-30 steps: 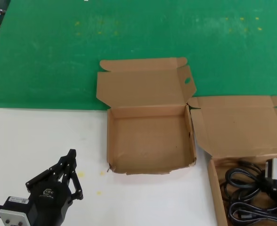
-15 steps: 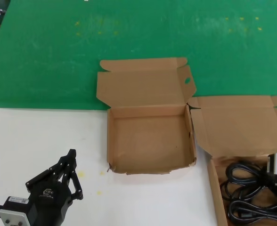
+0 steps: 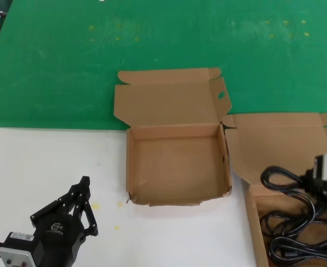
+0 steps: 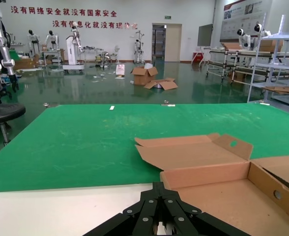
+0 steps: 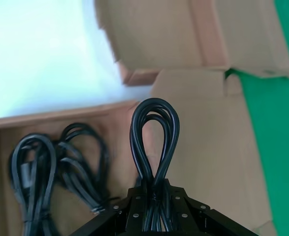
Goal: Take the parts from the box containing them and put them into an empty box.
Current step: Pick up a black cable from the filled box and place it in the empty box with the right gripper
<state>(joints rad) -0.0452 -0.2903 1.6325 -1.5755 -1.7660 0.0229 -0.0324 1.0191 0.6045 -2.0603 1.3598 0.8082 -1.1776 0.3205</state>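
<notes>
While clamped in right tool (image 5: 153,196), cord (image 5: 153,142) above box (image 3: 280,144) of cords (image 3: 288,245).

The head camera looked forward and down from above at the table (image 3: 41,161) and two open cardboard boxes. The left wrist camera sat low, close behind its tool (image 4: 159,216), facing level across the holed-lid box (image 4: 223,191) toward a workshop hall. The right wrist camera looked steeply down, very near a cord loop (image 5: 154,142). All three views shared the holed-lid box.
</notes>
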